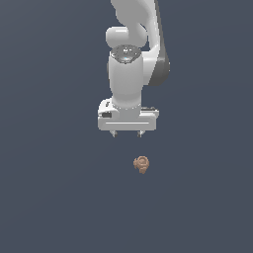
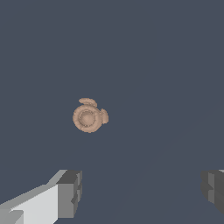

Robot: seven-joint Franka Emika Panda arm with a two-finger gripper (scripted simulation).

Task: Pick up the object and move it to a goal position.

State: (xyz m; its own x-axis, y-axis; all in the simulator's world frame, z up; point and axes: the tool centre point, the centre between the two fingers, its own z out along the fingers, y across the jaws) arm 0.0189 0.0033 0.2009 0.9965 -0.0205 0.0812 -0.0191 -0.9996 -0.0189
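The object point(image 1: 141, 164) is a tiny tan-brown lumpy thing with a curled ring shape, lying on the dark grey surface. In the exterior view it sits below my white gripper point(image 1: 127, 133) and slightly toward that view's right. The wrist view shows the object point(image 2: 89, 117) apart from both fingertips point(image 2: 70, 192), with a wide gap between them. My gripper point(image 2: 142, 190) is open and holds nothing. It hangs above the surface, not touching the object.
The dark grey surface point(image 1: 49, 197) stretches uniformly around the object. The white arm point(image 1: 129, 64) rises above the gripper toward the exterior view's top. No other objects show.
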